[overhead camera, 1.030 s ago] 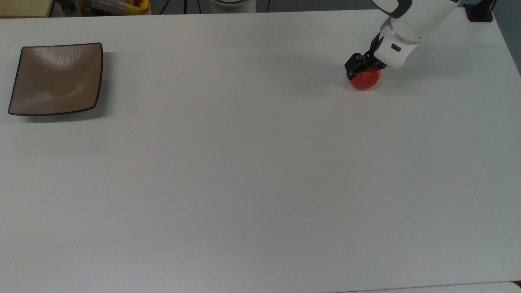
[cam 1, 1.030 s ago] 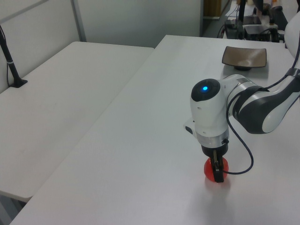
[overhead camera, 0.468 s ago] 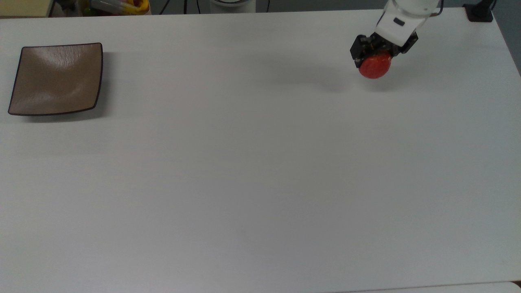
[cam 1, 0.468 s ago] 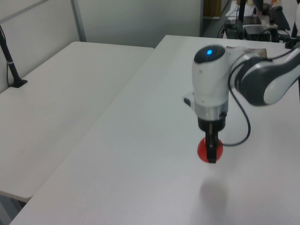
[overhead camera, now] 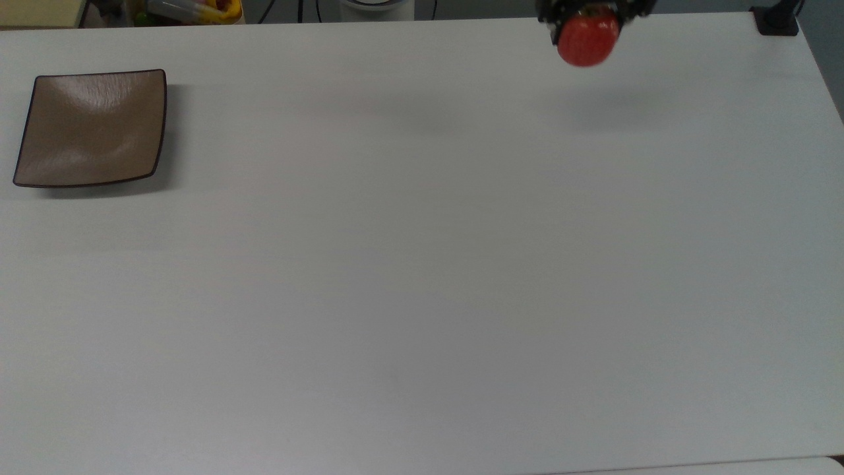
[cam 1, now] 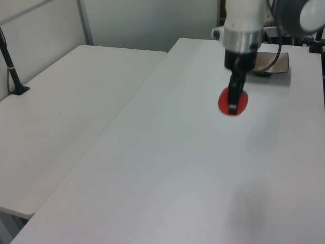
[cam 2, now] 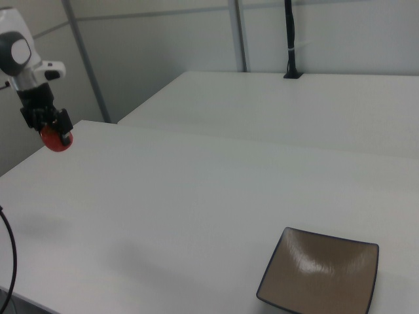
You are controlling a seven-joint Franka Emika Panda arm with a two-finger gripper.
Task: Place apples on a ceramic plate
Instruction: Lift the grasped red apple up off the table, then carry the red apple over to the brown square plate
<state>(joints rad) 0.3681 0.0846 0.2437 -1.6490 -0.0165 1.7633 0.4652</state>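
The small red apple (overhead camera: 587, 41) hangs well above the white table, held between the black fingers of my gripper (overhead camera: 586, 23), which is shut on it at the top view's upper right. In the left view the apple (cam 1: 239, 103) sits under the gripper (cam 1: 234, 100) in mid-air. The right view has the apple (cam 2: 55, 142) and gripper (cam 2: 52, 134) at its far left. The square taupe-brown ceramic plate (overhead camera: 92, 126) lies bare at the top view's far left, far from the apple. It appears again as the plate (cam 1: 279, 62) behind the arm and the plate (cam 2: 319, 273) at the right view's bottom right.
The white table (overhead camera: 422, 264) is wide and flat. A black post base (overhead camera: 778, 20) stands at its far right corner in the top view. Coloured clutter (overhead camera: 191, 10) lies beyond the back edge. A second white table (cam 1: 66, 112) adjoins in the left view.
The gripper has lifted the apple off the table, rising high and shifting toward the top view's upper edge and slightly left. The plate has not moved.
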